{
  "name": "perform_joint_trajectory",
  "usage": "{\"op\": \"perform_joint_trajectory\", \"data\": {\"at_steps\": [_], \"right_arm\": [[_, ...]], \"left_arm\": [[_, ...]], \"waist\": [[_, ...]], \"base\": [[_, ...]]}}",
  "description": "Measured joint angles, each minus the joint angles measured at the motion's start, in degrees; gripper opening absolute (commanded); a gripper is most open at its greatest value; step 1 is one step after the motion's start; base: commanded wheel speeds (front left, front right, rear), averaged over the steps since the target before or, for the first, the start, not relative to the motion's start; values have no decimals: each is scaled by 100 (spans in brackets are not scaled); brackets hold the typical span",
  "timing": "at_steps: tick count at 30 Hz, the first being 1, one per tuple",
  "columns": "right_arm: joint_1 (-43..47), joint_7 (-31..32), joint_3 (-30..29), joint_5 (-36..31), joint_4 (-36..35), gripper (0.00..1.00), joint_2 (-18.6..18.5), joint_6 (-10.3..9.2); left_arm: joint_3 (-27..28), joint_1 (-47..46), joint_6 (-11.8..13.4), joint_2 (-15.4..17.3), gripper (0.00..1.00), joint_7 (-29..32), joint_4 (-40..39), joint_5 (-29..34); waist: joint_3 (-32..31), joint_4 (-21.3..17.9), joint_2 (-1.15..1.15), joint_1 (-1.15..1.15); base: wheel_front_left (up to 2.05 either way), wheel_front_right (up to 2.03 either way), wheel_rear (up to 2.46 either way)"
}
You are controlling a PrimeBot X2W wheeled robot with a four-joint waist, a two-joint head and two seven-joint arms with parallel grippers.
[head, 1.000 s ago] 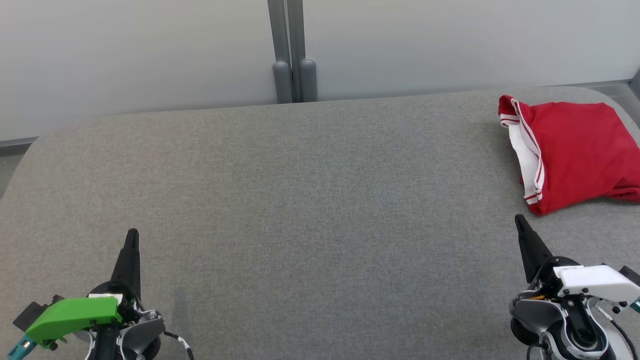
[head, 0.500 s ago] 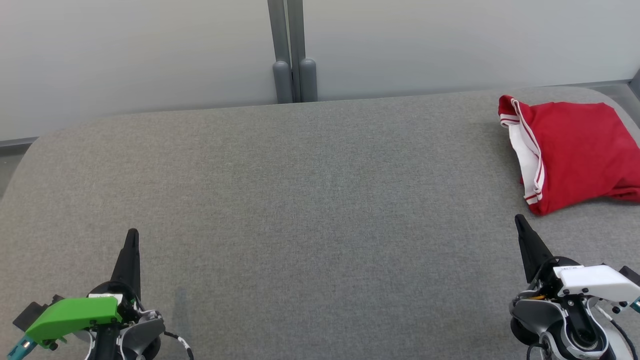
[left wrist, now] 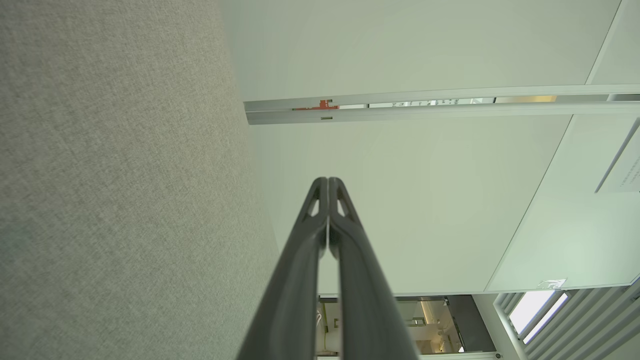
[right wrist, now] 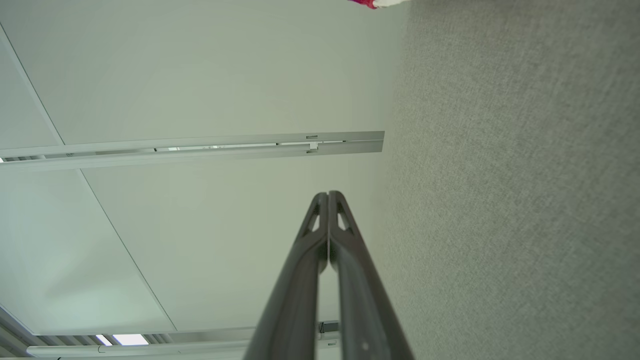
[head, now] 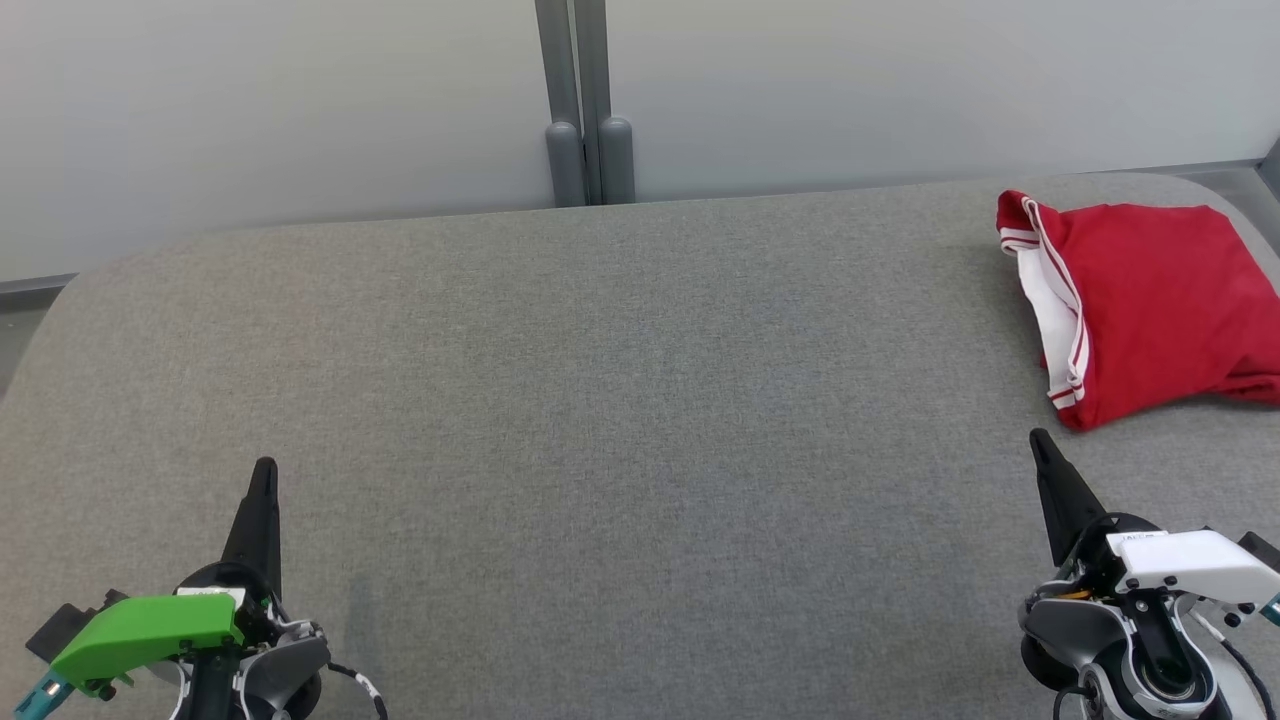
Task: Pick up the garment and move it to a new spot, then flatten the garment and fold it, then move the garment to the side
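A red garment (head: 1150, 305) with white, red-striped trim lies folded at the far right of the grey table (head: 620, 400), partly cut off by the head view's right edge. A sliver of it (right wrist: 372, 2) peeks in at the top of the right wrist view. My right gripper (head: 1037, 440) rests at the lower right, just short of the garment's near corner, shut and holding nothing (right wrist: 328, 194). My left gripper (head: 264, 466) sits at the lower left, far from the garment, fingers pressed together with nothing between them (left wrist: 328, 180).
The table is covered in grey fabric with rounded far corners. Behind it stands a pale wall (head: 300, 100) with a grey vertical post (head: 585, 100) at the middle. A strip of floor (head: 1240, 175) shows at the far right.
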Motion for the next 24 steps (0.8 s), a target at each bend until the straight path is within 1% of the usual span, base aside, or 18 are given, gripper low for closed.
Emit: {"op": "perform_joint_trajectory", "data": {"at_steps": [24], "right_arm": [[0, 0, 1, 0, 0, 0, 0, 0]], "left_arm": [[0, 0, 1, 0, 0, 0, 0, 0]], "waist": [[0, 0, 0, 0]], "base": [[0, 0, 0]]}}
